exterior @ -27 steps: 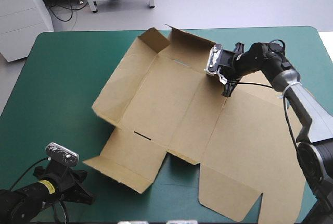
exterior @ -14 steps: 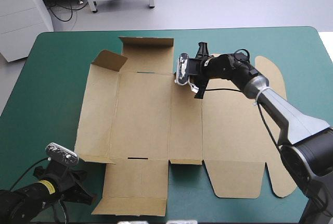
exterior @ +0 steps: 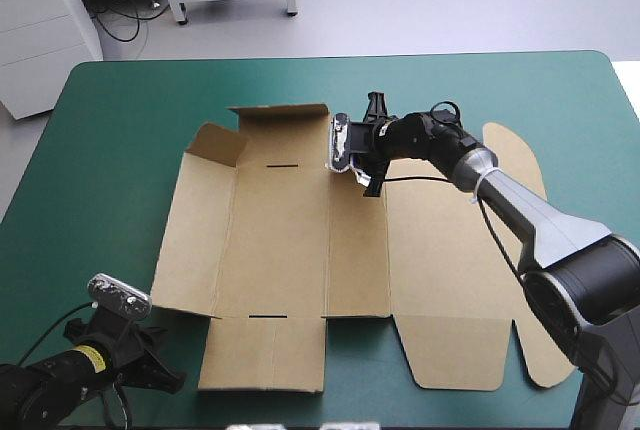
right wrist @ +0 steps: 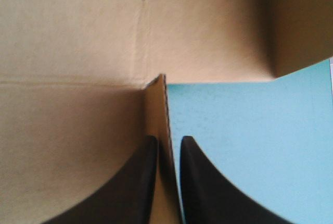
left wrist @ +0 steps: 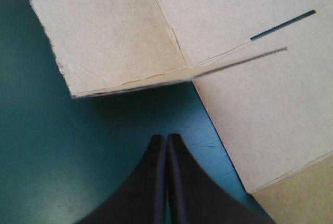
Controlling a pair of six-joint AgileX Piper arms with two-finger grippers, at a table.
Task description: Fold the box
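Observation:
The brown box point(exterior: 280, 240) lies as a cut sheet, mostly flat, across the middle of the teal-green cover. My right gripper point(exterior: 352, 162) is at the sheet's far edge, opening around a small flap that stands up. In the right wrist view that flap point(right wrist: 156, 109) runs thin between the black fingers point(right wrist: 130, 182) of the right gripper point(right wrist: 166, 148). My left gripper point(exterior: 172, 382) rests low at the near left corner of the table, shut and holding nothing. In the left wrist view the left gripper point(left wrist: 166, 139) points at a notch between two panels of the box point(left wrist: 130, 26), just short of it.
A corner flap point(exterior: 215, 145) at the sheet's far left is raised a little. Rounded tabs point(exterior: 510, 155) lie flat at the right end. Bare cover point(exterior: 100, 150) shows along the left side and near the front edge.
The sheet has swung from a skewed lie to square with the table and shifted left. My right gripper moved left with it, and is now letting go of the far flap. The left arm stayed put.

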